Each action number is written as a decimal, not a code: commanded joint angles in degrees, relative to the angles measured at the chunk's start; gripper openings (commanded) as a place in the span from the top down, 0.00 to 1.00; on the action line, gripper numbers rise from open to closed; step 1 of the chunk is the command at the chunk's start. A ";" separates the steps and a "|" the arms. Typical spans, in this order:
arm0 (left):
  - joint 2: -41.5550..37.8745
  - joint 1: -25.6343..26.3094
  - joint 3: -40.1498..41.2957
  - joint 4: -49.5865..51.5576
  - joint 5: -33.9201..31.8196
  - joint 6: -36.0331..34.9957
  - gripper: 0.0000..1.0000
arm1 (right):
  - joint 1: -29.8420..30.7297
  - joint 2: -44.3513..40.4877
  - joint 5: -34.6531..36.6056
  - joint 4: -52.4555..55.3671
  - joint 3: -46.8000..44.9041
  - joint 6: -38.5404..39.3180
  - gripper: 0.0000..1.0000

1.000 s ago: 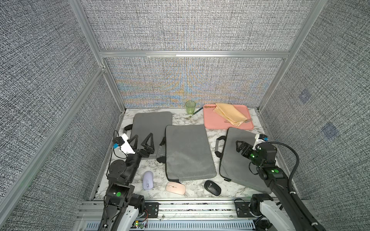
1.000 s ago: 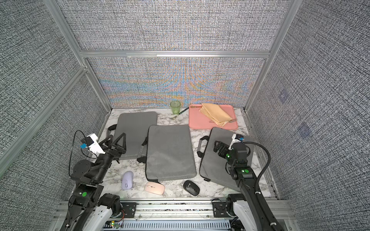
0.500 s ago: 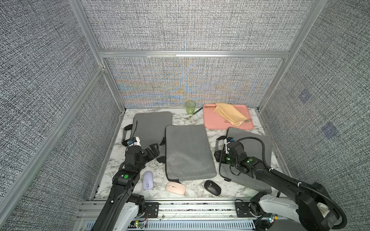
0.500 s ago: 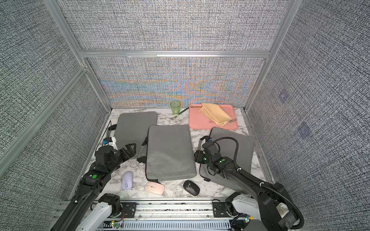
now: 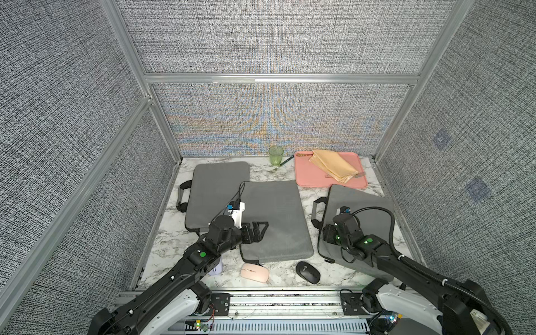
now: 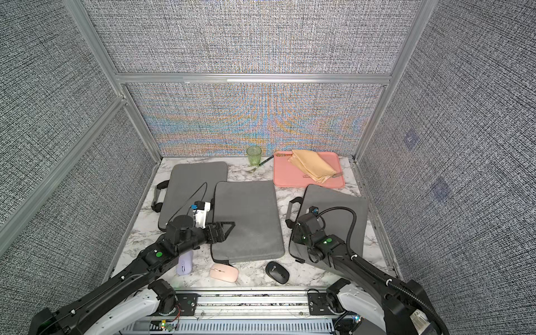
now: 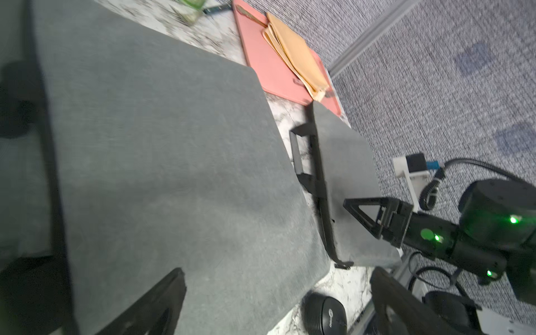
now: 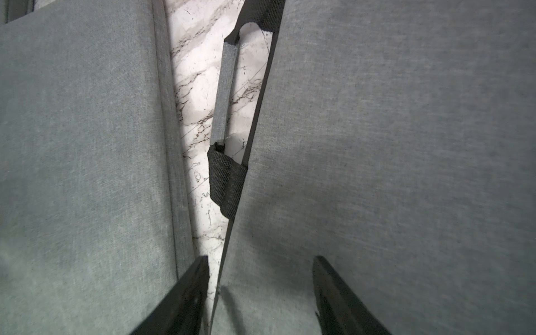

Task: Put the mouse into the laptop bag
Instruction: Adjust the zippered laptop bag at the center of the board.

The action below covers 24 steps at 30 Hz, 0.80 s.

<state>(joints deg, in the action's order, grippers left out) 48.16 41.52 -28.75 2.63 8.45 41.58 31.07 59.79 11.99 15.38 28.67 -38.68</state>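
Observation:
Three mice lie near the table's front edge: a black mouse (image 5: 308, 272) (image 6: 277, 272) (image 7: 324, 314), a pink mouse (image 5: 254, 272) and a purple mouse (image 6: 185, 262) half under my left arm. Three grey laptop bags lie flat: left (image 5: 220, 185), middle (image 5: 275, 214) (image 7: 159, 159), right (image 5: 348, 195) (image 8: 406, 145). My left gripper (image 5: 258, 230) (image 7: 277, 271) hovers open over the middle bag's front left part, empty. My right gripper (image 8: 261, 258) sits at the right bag's left edge, jaws apart, that edge between them. Neither touches a mouse.
At the back right, a pink tray (image 5: 307, 177) holds a folded yellow cloth (image 5: 332, 165). A green cup (image 5: 275, 155) and a utensil stand beside it. The right bag's handle (image 8: 224, 87) lies in the narrow marble strip between bags. Mesh walls close in three sides.
Both arms came down and inward: the left from the table's left side to over the middle bag, the right to the right bag's left edge. Right jaws narrowed. The mice stayed put.

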 commanded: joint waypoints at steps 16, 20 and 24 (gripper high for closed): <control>31.19 30.62 -14.88 -10.07 -9.90 -5.71 0.12 | -5.68 22.19 -1.44 -1.75 8.70 -0.67 0.68; 35.77 33.57 -17.38 -10.75 -11.41 -6.85 0.12 | -11.61 22.45 -3.83 -4.16 7.73 -0.09 0.88; 40.73 35.25 -20.37 -11.05 -11.88 -8.16 0.12 | -16.54 21.44 -7.09 -5.26 7.68 1.21 1.00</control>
<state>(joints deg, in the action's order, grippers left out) 86.72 76.12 -47.72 -6.28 -2.11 34.50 16.60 81.10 2.68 9.30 36.64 -38.87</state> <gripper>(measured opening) 0.879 0.052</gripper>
